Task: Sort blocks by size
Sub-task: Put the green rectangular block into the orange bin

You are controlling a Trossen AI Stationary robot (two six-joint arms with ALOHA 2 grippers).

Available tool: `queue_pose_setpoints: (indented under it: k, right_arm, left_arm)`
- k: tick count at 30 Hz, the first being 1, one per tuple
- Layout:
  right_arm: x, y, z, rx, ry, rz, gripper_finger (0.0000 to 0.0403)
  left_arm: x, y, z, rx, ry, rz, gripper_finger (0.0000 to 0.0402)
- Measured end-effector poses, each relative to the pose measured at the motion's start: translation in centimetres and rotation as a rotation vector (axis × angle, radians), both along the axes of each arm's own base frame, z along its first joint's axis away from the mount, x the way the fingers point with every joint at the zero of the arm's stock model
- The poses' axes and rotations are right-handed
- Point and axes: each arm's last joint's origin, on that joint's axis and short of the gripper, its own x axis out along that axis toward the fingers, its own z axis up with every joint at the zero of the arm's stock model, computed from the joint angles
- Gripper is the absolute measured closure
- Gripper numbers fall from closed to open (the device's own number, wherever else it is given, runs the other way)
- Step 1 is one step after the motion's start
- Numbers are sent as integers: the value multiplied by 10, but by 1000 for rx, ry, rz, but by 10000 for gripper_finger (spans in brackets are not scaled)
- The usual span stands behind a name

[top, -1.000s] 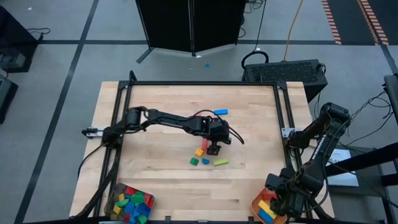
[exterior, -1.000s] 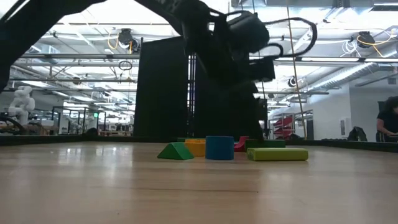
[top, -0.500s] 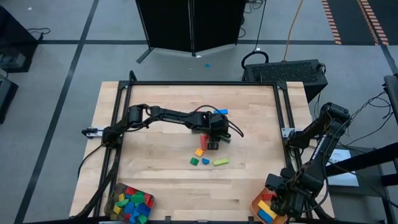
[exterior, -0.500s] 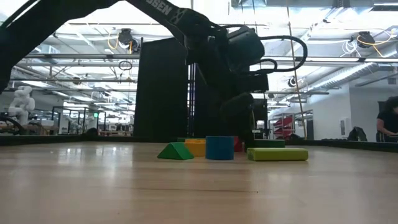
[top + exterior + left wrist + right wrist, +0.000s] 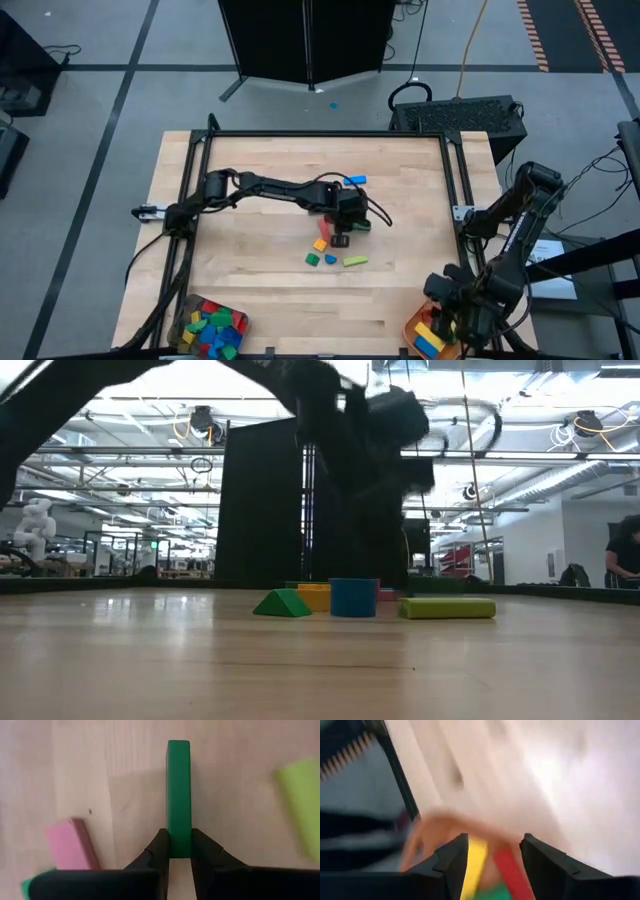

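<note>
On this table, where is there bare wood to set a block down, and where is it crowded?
Bare wood runs along the near edge between the grey container and the orange tray, and along the far rail. It is crowded mid-table, where the left pincer, shut on a green block, sits by the loose blocks.

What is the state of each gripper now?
Left gripper: shut on the long green block.
Right gripper: empty, open above the orange tray.

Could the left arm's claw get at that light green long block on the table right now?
Probably not right away. The left claw is shut on a dark green long block, so its fingers are full. The light green long block lies close by with nothing over it, easy once the claw lets go.
</note>
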Motion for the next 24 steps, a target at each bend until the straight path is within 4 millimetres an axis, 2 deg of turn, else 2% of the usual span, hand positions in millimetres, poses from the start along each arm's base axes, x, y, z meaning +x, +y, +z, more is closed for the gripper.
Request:
queue_pose_setpoints:
  k: [5, 9, 12, 14, 18, 24]
  right_arm:
    - [0, -20, 29, -107, -351, -74, 231]
    - [-4, -38, 57, -184, -596, -76, 221]
    - [-4, -53, 73, -252, -673, -50, 207]
    - [-2, -64, 78, -291, -671, -29, 192]
    - [11, -79, 81, -365, -642, -1, 154]
    - [33, -94, 84, -417, -623, 47, 115]
  left_arm:
    - [-11, -9, 62, -13, -125, 8, 362]
    - [-29, -18, 111, -36, -221, 6, 362]
    - [-45, -29, 145, -48, -296, -21, 362]
    - [-53, -37, 160, -51, -335, -41, 362]
    - [-60, -52, 174, -50, -381, -80, 362]
    - [-60, -66, 171, -34, -376, -100, 362]
